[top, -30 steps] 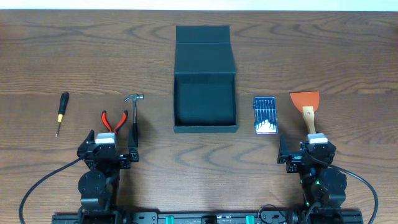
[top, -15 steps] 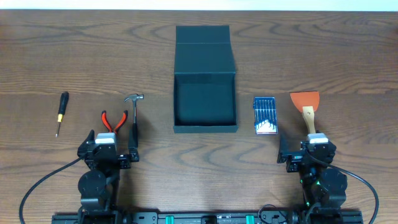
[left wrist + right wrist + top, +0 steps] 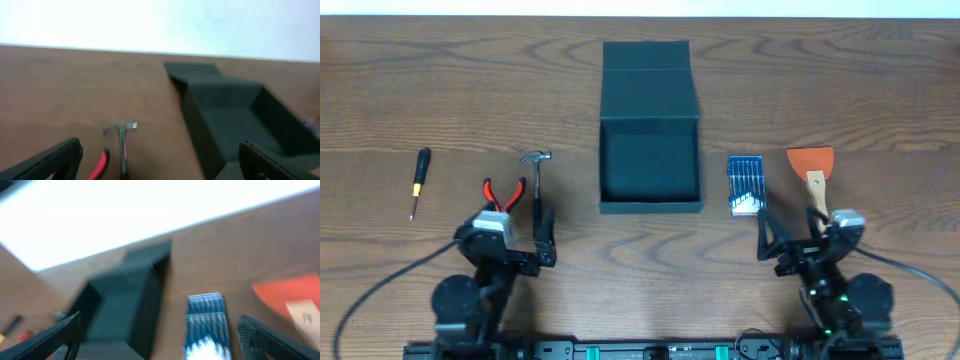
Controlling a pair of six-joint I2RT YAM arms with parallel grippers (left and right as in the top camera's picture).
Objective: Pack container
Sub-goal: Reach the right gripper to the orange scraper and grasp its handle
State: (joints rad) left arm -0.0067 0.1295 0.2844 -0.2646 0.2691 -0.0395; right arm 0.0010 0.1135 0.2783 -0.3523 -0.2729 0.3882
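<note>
The dark teal container stands open at the table's middle, its lid flap lying back behind it; it looks empty. It also shows in the left wrist view and the right wrist view. My left gripper is open and empty, just in front of the hammer and the red pliers. My right gripper is open and empty, in front of the blue bit case and the orange scraper. Both wrist views are blurred.
A yellow-and-black screwdriver lies at the far left. The left wrist view shows the hammer and pliers between its fingers. The right wrist view shows the bit case between its fingers and the scraper beyond the right one.
Both arms have started moving and risen from rest. The left gripper has turned a little right, the right gripper a little left. No tool has moved.
</note>
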